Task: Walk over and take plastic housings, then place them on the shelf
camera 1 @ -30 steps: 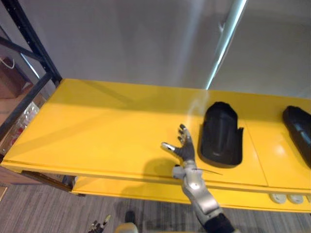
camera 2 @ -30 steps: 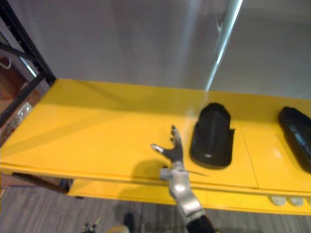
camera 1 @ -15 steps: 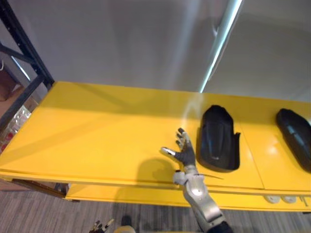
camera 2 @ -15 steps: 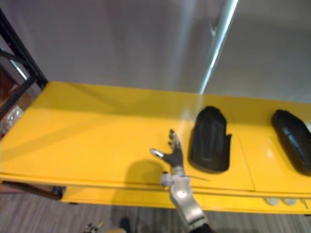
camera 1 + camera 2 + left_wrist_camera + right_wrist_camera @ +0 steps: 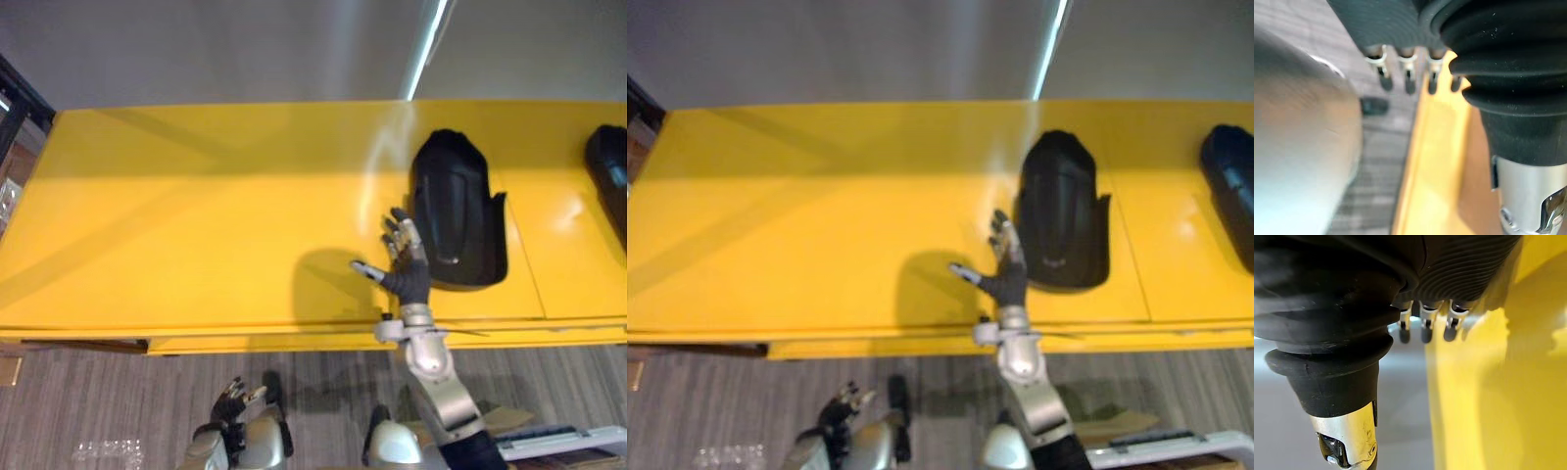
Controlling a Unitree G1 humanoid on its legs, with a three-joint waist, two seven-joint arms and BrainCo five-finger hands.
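- Housing (image 5: 456,211): black, lying flat on the yellow shelf (image 5: 176,225), right of the shelf's middle, rounded end toward the back wall, open end toward the front edge.
- Second housing (image 5: 609,166): black, on the same shelf at the far right, well apart from the first.
- Right hand (image 5: 404,269): above the shelf's front part, just left of the first housing; fingers spread and straight, thumb out to the left, holding nothing. Whether its fingertips touch the housing cannot be told.
- Left hand (image 5: 233,399): low, below the shelf's front edge, over the grey floor (image 5: 98,411); fingers relaxed, empty.
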